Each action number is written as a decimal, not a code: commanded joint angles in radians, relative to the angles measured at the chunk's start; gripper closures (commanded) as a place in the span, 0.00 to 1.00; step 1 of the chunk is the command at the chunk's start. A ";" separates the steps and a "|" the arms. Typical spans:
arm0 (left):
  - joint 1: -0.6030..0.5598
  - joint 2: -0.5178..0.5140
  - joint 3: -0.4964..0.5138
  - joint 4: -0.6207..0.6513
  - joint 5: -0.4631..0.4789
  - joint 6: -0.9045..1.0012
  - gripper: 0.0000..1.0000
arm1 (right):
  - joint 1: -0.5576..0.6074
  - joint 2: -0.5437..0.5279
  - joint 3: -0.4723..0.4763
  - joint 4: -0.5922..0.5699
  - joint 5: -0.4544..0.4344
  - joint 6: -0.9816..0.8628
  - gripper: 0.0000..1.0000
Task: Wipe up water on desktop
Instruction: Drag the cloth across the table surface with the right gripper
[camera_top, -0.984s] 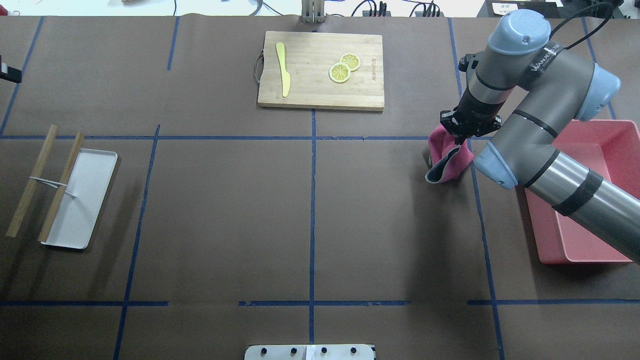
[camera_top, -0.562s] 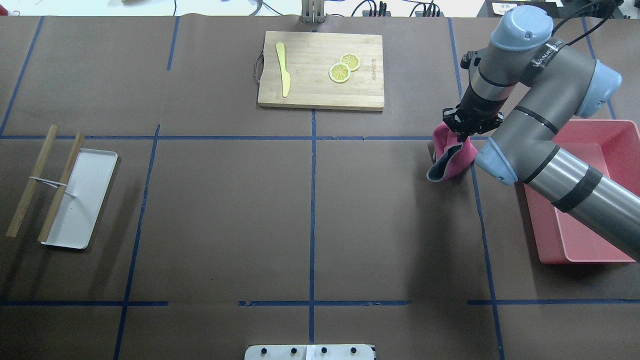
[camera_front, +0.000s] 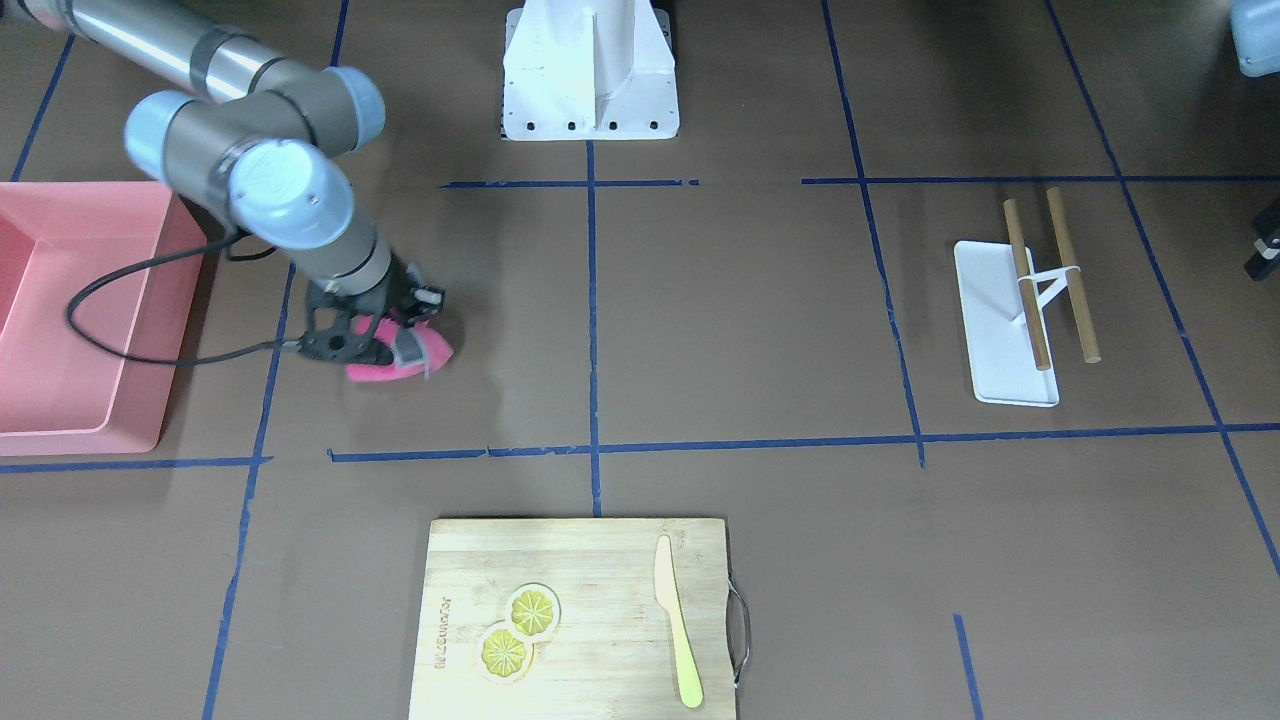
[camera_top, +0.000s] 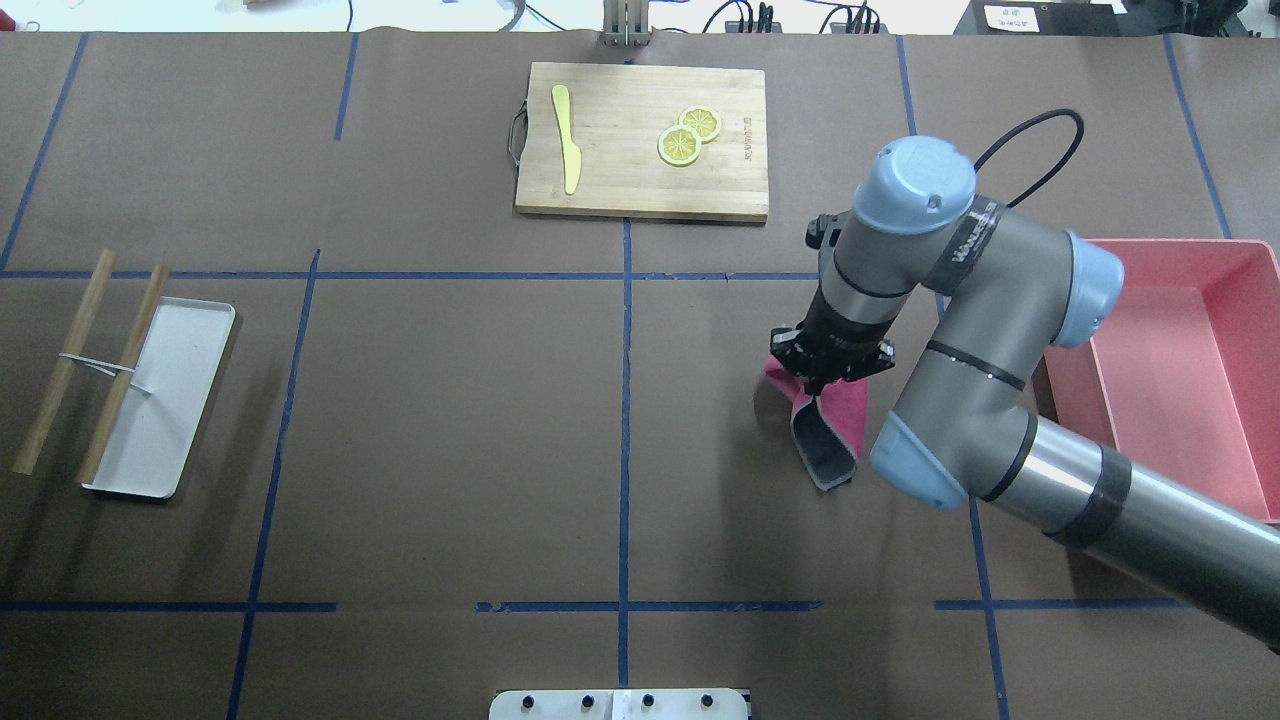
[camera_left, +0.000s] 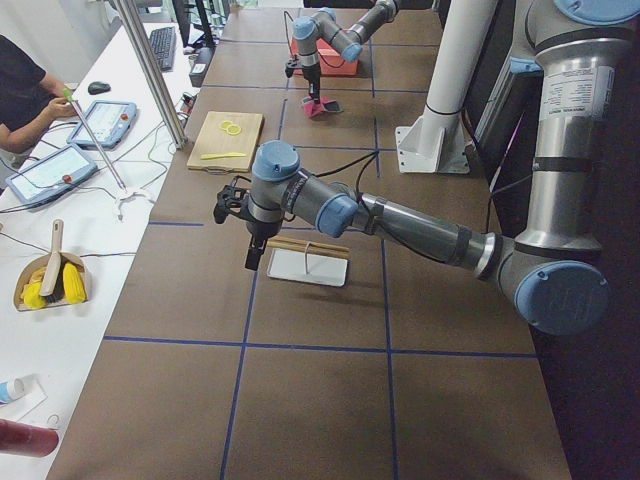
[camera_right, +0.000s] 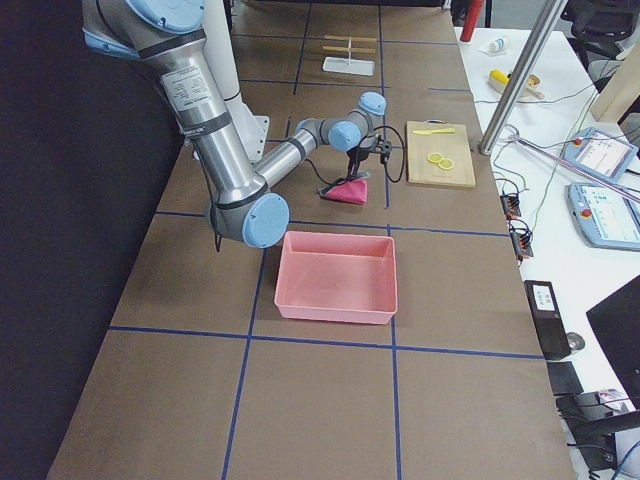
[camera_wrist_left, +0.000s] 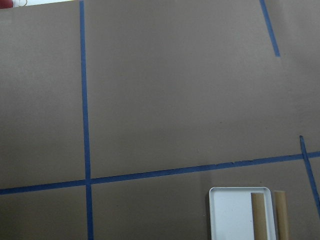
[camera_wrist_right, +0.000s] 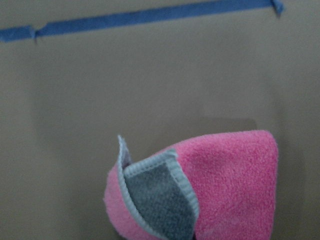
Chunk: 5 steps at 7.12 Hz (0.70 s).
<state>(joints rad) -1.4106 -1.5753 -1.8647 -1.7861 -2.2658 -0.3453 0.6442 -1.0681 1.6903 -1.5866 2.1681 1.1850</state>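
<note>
Since a second ago your right arm has swung the pink cloth (camera_top: 838, 425) away from the pink bin (camera_top: 1180, 380), back toward the robot's side and nearer the table's middle. You can see the right pincer (camera_top: 829, 378) pointing down and clenched on the cloth's upper end. The cloth's grey-backed flap trails low on the brown table (camera_top: 450, 420), in the grid cell on the robot's side of the cutting board (camera_top: 640, 140). Your left pincer (camera_left: 251, 258) hangs above the table beside the white tray (camera_left: 306, 267). You cannot tell from these views whether it is clenched or released.
</note>
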 joint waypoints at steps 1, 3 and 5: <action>-0.002 0.000 0.019 -0.006 0.000 0.003 0.00 | -0.130 0.002 0.089 0.002 -0.004 0.179 1.00; -0.010 0.003 0.042 -0.003 0.003 0.005 0.00 | -0.163 0.004 0.101 0.002 -0.011 0.211 1.00; -0.016 0.020 0.044 -0.004 0.003 0.005 0.00 | -0.088 0.002 0.062 0.004 -0.050 0.170 1.00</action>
<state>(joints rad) -1.4232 -1.5623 -1.8222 -1.7898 -2.2628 -0.3407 0.5187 -1.0656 1.7748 -1.5835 2.1373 1.3755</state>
